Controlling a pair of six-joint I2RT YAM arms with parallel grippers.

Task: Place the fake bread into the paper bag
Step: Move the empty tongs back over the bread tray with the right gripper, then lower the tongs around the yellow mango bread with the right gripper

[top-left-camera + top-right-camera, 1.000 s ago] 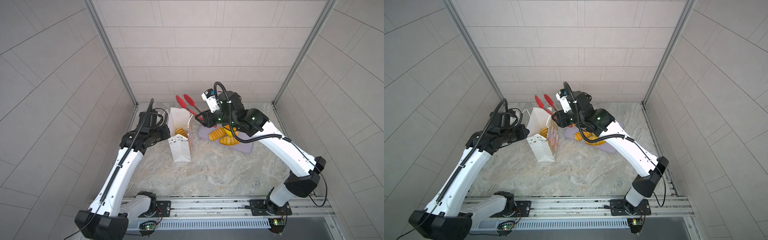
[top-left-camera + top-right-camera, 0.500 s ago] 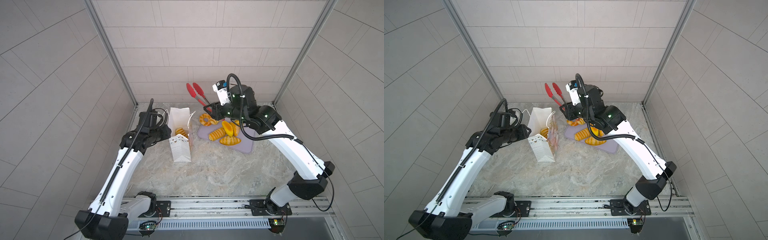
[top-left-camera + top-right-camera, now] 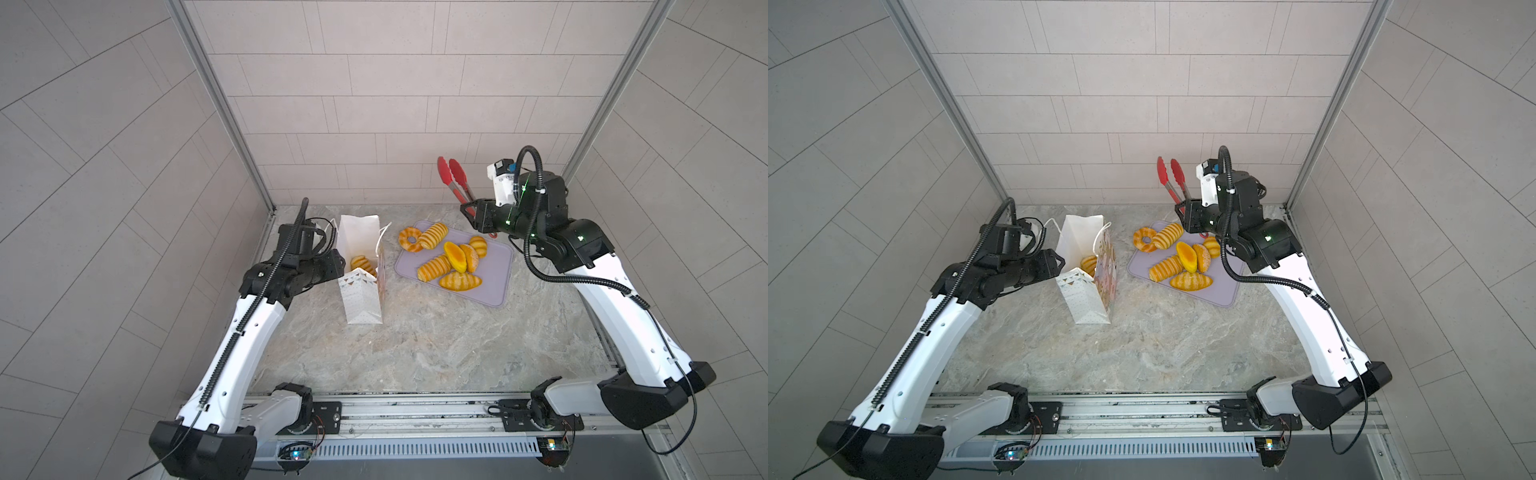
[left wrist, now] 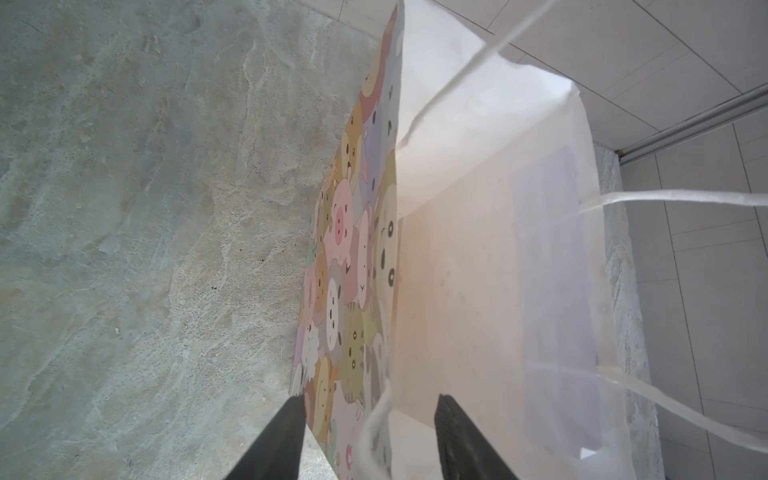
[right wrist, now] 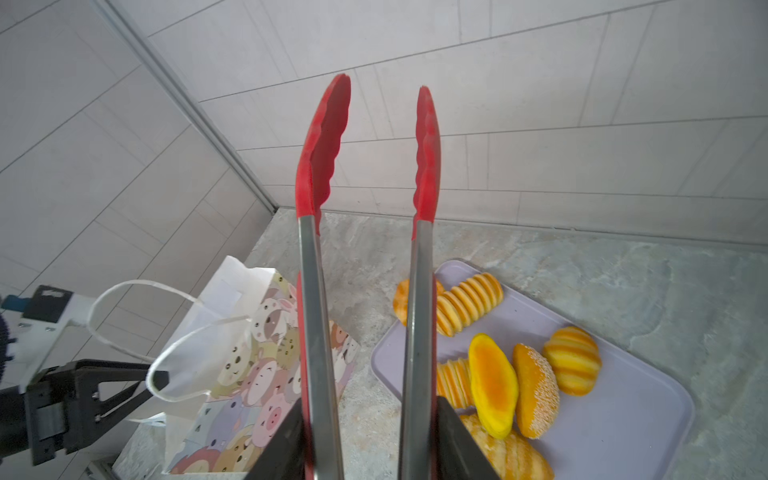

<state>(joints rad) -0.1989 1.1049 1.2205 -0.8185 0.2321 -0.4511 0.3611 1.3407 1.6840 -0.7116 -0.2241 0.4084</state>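
The white paper bag [image 3: 360, 300] [image 3: 1086, 300] stands upright and open left of the middle, with one striped loaf of fake bread [image 3: 362, 264] [image 3: 1089, 264] inside it. Several more fake bread pieces lie on the lilac tray [image 3: 493, 287] [image 3: 1223, 291], among them a ring [image 3: 409, 239] and a smooth orange oval [image 3: 455, 257] [image 5: 492, 384]. My left gripper [image 3: 339, 266] [image 4: 370, 403] is open, its fingers either side of the bag's [image 4: 478, 270] rim and string handle. My right gripper [image 3: 468, 208] [image 5: 365, 409] is shut on the red-tipped tongs [image 3: 455, 176] [image 5: 322, 166], which are empty and point up toward the back wall.
The tiled back wall and its corner posts stand close behind the tongs and tray. Bare marble tabletop [image 3: 415, 345] stretches from the bag and tray to the front rail [image 3: 415, 409].
My right arm has swung the empty tongs from above the bag to the right, behind the tray. My left gripper has opened off the bag's rim. The bag stays upright.
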